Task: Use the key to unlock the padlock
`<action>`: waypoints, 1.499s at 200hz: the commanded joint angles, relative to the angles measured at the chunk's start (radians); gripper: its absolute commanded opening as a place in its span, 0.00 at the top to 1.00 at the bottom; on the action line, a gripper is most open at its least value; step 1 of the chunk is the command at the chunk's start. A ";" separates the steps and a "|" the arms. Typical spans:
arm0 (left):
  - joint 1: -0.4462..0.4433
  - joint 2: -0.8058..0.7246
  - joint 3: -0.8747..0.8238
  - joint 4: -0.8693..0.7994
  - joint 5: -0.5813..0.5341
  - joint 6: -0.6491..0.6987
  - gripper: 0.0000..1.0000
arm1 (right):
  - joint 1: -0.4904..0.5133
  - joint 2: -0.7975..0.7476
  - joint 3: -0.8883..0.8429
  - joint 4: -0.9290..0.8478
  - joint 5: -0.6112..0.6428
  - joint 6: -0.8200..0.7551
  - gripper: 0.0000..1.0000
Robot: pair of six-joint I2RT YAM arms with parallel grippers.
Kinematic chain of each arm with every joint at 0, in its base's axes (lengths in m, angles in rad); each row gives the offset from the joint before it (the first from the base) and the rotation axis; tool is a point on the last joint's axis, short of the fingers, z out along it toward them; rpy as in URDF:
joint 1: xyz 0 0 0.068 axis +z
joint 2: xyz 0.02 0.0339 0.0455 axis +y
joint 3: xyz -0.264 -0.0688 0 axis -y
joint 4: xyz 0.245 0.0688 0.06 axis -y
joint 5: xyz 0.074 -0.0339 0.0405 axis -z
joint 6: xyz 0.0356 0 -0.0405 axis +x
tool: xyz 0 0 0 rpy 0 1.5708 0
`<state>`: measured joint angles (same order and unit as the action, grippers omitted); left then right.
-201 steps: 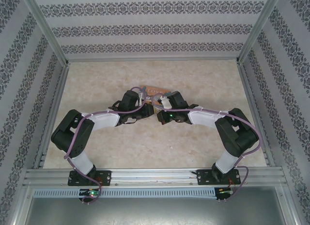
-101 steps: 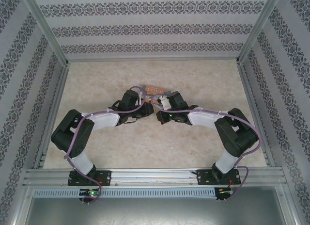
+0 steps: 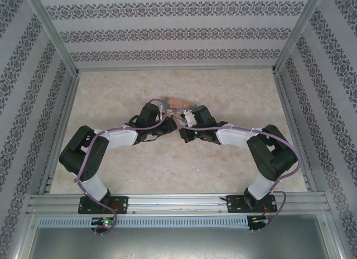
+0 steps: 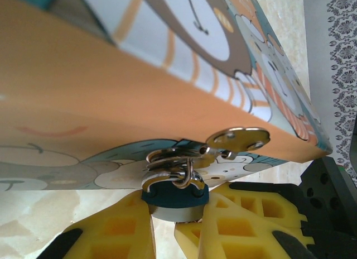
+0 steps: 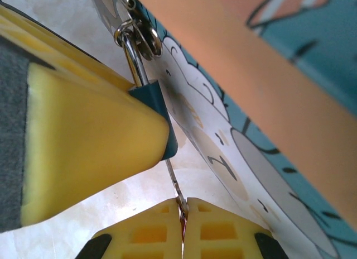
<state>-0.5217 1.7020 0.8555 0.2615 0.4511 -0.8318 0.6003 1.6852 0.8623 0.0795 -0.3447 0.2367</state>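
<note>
The counter is a pale beige sheet with a faint marbled pattern, boxed in by walls papered white with dark grey ornamental bands. Aluminium posts stand at the corners, and an aluminium rail runs along the near edge, carrying both arm bases. From above, the left arm and the right arm bend inward and meet near the middle of the counter, just in front of an orange picture tin.

In the left wrist view the left hand pinches the padlock by its blue-teal body between yellow fingers. The lock's silvery shackle is hooked through metal rings on the tin's edge, and the lock sits tight against the tin's side, under its orange rim. A flat silvery tab lies against that rim just beside the rings.

In the right wrist view the right hand is pressed together on the key, seen edge-on as a thin metal blade. The blade reaches up to the bottom of the padlock body; whether it sits inside the keyhole I cannot tell.
</note>
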 commanded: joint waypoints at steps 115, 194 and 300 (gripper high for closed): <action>-0.020 0.030 0.013 -0.012 0.098 -0.008 0.82 | -0.002 0.013 0.112 0.238 -0.118 -0.002 1.00; -0.021 0.036 0.018 -0.011 0.106 -0.011 0.82 | -0.008 0.049 0.154 0.267 -0.143 0.008 1.00; -0.020 0.051 0.032 -0.019 0.104 -0.014 0.82 | -0.060 0.081 0.212 0.227 -0.231 0.092 1.00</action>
<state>-0.5014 1.7226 0.8814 0.2787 0.3832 -0.8436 0.5449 1.7729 0.9714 0.0757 -0.4919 0.3145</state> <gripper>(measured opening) 0.182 0.042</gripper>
